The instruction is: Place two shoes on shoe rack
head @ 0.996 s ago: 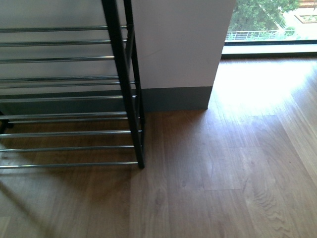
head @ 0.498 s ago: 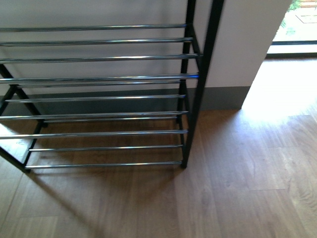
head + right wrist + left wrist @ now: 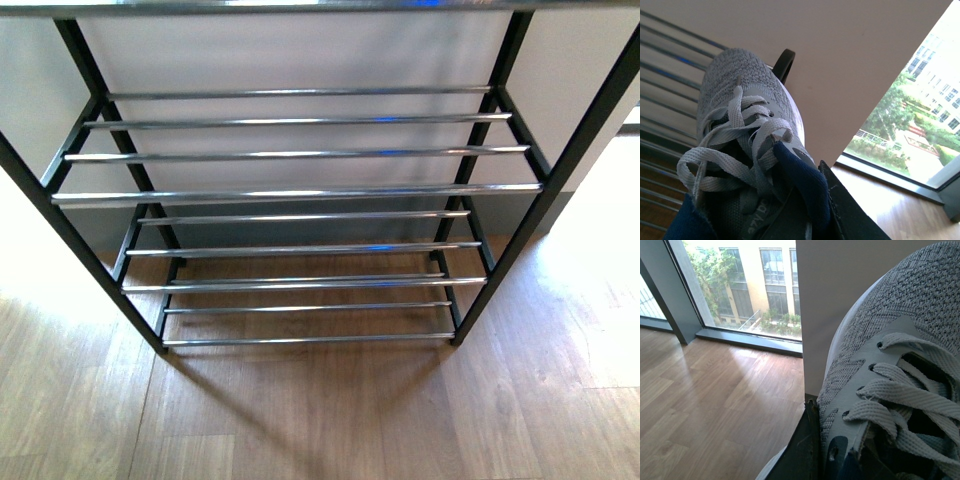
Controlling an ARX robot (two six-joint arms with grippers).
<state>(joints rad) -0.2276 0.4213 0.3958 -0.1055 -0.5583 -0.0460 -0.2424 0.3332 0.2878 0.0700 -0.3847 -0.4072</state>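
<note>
Front cam has just swung round: a sec ago only the right end of the black-framed shoe rack w/ chrome bars was showing, now it's sitting square in the middle, no shoes on it yet. Left claw is clamping a grey knit lace-up sneaker, toe pointing away from it twd a white wall. Right claw is pinching the second grey knit sneaker by its navy collar, rack bars lying just past the toe. Imo robot's lined up, so rising to bring the top tier into view is coming next.
</note>
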